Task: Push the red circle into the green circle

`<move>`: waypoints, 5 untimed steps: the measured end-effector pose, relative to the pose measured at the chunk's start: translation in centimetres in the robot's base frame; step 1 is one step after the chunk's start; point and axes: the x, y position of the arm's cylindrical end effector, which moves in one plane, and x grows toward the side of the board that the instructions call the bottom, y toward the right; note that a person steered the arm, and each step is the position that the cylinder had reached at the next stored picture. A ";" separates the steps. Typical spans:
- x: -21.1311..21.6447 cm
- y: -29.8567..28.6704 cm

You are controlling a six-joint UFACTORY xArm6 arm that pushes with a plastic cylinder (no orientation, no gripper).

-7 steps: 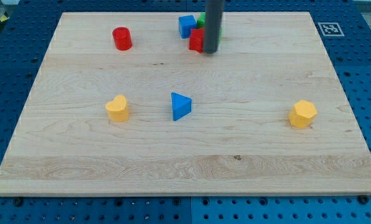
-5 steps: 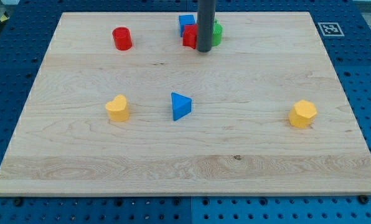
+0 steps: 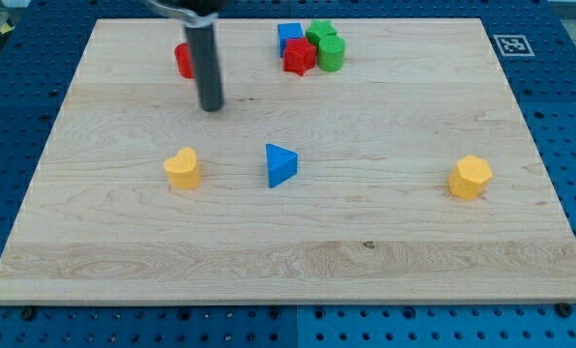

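The red circle [image 3: 183, 60] stands near the board's top left, partly hidden behind my rod. My tip [image 3: 211, 108] rests on the board just below and to the right of it, apart from it. The green circle [image 3: 331, 53] stands at the top middle, in a tight cluster with a red star-like block [image 3: 299, 57], a blue block [image 3: 289, 37] and another green block [image 3: 321, 32].
A yellow heart-shaped block [image 3: 183, 167] lies at the left middle. A blue triangle [image 3: 280, 165] lies at the centre. A yellow hexagon [image 3: 471, 177] lies at the right. The wooden board [image 3: 365, 251] sits on a blue perforated table.
My rod has moved left from the cluster at the top middle to just beside the red circle. The cluster now shows in full; the red star-like block has shifted slightly left and back, and the other blocks have kept their places.
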 end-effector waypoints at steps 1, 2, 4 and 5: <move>-3.4 -5.3; -6.2 -6.7; -9.1 -4.9; -8.1 -2.8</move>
